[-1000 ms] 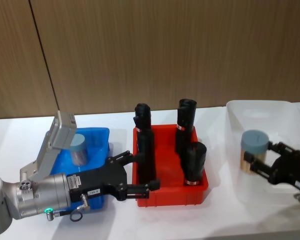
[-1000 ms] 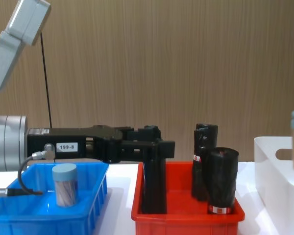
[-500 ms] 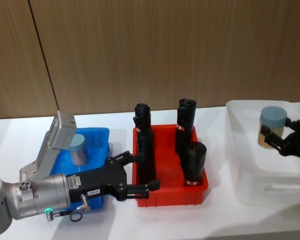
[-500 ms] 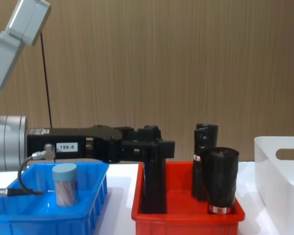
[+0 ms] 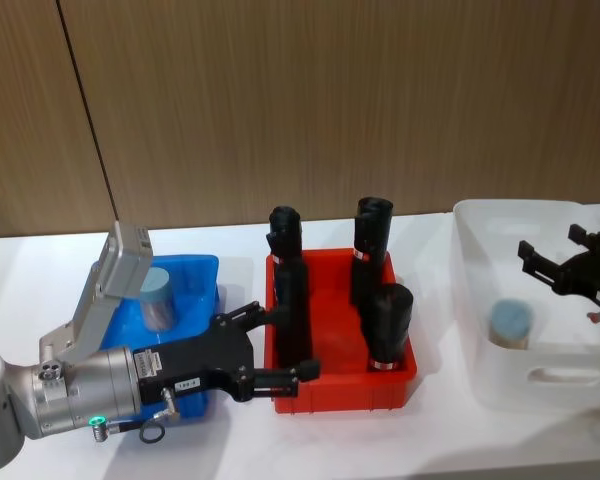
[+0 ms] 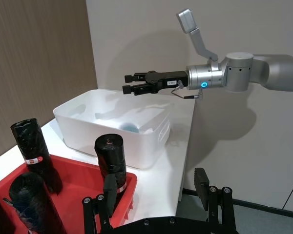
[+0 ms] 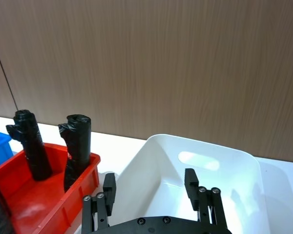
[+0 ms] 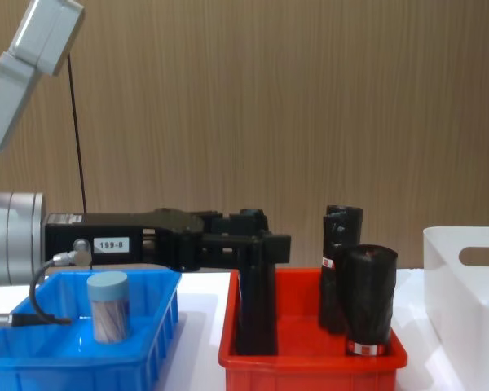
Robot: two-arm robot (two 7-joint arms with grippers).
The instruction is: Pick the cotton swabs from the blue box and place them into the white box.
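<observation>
Upright swab tub (image 5: 158,297) in blue box (image 5: 195,275), ten o'clock of left gripper (image 5: 280,342), jaws apart, the nearer arm; right gripper (image 5: 552,242), jaws apart and empty, over white box (image 5: 510,206) holding another tub (image 5: 510,322).

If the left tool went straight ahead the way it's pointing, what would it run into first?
Most likely the black roll at the front right of the red bin: the left tool, open, points roughly at it. How close its fingers already are to the roll is hard to judge.
</observation>
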